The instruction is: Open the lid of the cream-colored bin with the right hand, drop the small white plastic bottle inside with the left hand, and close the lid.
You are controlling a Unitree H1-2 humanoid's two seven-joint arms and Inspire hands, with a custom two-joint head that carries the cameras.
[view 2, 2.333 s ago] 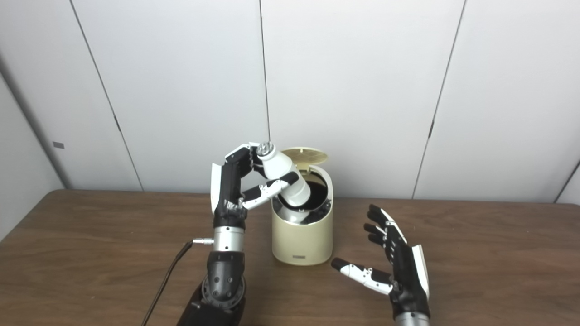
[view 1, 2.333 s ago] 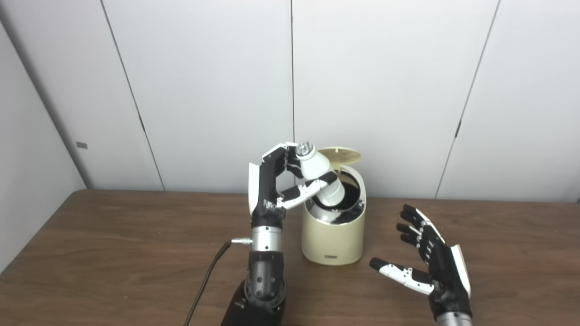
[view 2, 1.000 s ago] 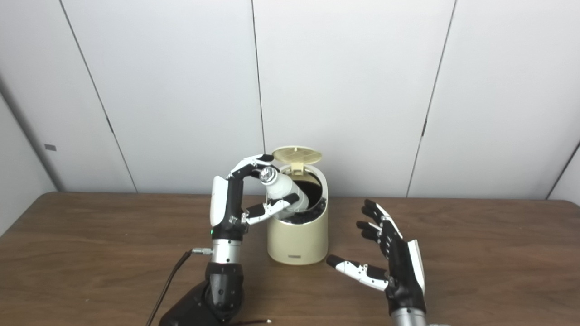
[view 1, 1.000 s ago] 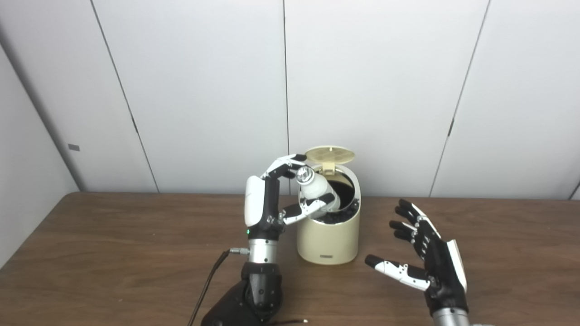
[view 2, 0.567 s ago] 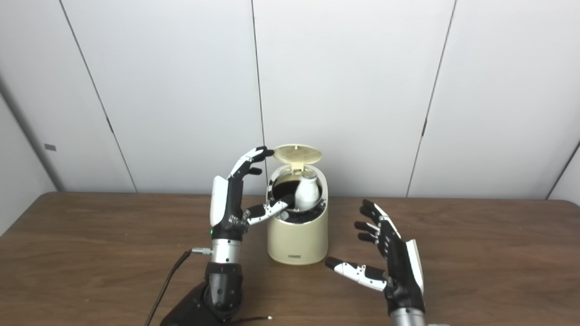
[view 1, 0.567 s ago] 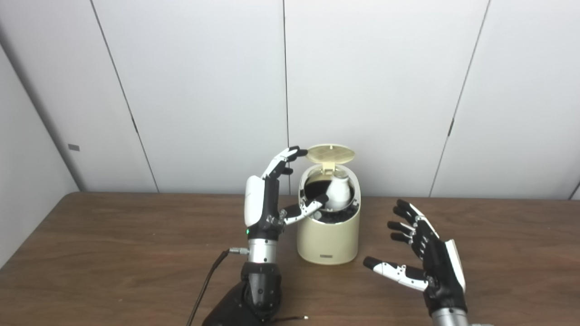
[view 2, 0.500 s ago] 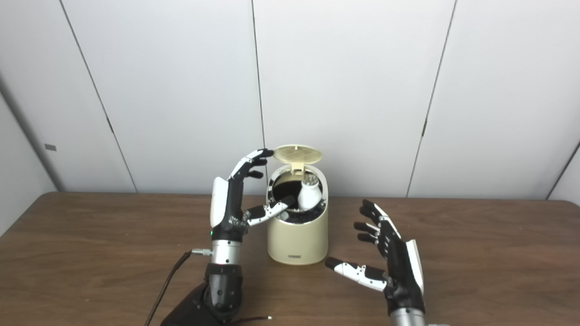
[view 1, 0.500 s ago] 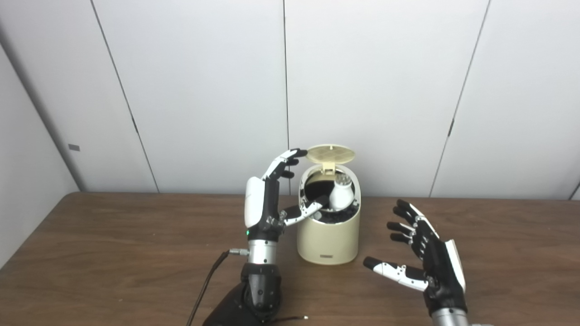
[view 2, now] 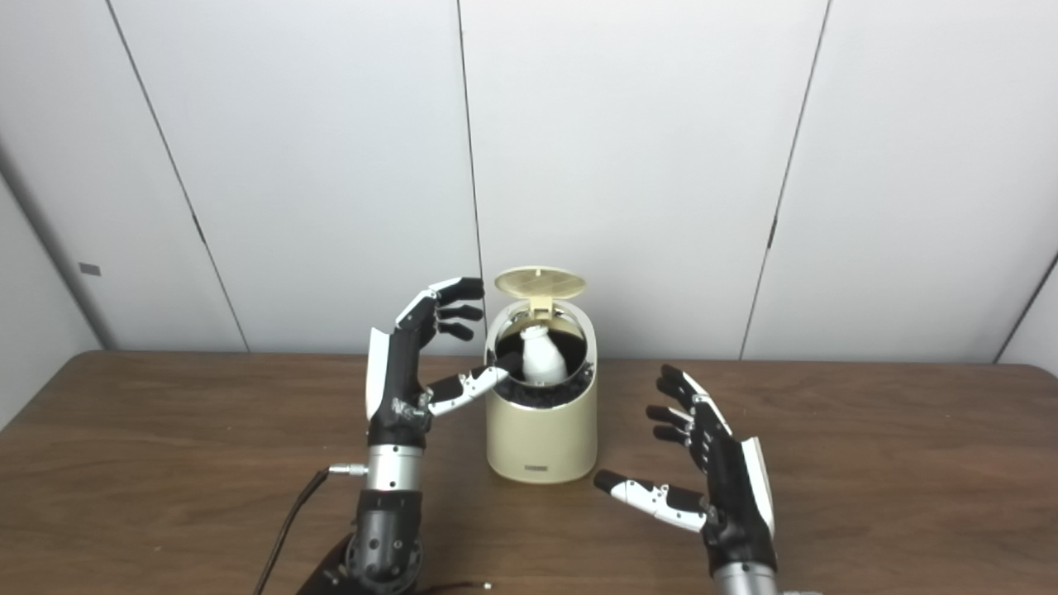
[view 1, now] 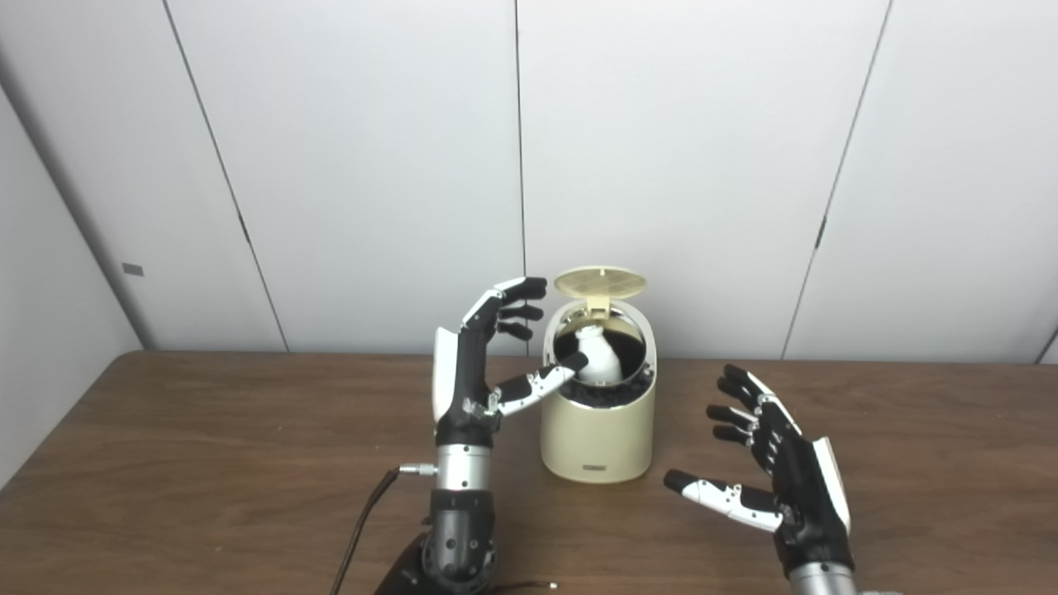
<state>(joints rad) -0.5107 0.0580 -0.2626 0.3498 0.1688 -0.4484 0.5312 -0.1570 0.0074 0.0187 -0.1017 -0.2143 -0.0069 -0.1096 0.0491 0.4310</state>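
Black-and-white left hand [view 1: 479,364]: upright at 9 o'clock of the bin, fingers spread apart and holding nothing; its thumb tip reaches to the bin's rim at the opening, contact not clear.
Right hand [view 1: 781,487]: at 4 o'clock of the bin, well apart from it, palm turned toward the bin, fingers fanned out, thumb pointing toward 9 o'clock, empty.
Small white plastic bottle [view 1: 597,359]: inside the bin, standing roughly upright with its neck up, tilted slightly, seen through the open mouth against the dark interior.
Cream-colored bin [view 1: 595,438]: stands on the worktop between the two hands, nearer the left one; a small label sits low on its front.
Lid [view 1: 600,283]: raised at the 12 o'clock side of the bin, hinged at the back rim, its ribbed underside facing forward and down.
Cable [view 1: 364,529]: dark, runs from a plug on the left wrist toward 6 o'clock.
Worktop [view 1: 207,463]: brown wood grain.
Wall [view 1: 702,165]: pale panels with thin dark seams behind the worktop.
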